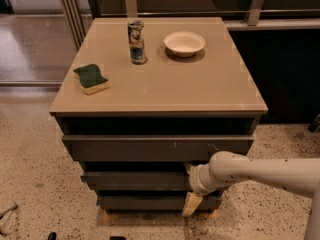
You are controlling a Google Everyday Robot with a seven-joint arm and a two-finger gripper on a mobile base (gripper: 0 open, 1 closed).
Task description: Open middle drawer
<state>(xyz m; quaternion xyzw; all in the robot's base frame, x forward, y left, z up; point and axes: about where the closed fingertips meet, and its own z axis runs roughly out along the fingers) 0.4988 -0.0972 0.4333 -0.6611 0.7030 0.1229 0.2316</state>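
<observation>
While at the middle drawer (135, 180) of 3, 1 tool (190, 185).

Sponge (91, 78), can (136, 42) and bowl (184, 43) (all apart) on countertop (200, 91)

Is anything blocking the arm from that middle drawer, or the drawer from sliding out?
Nothing visible does. The gripper is right at the middle drawer, near the right end of its front. In front of the drawer there is only open space above the floor.
</observation>
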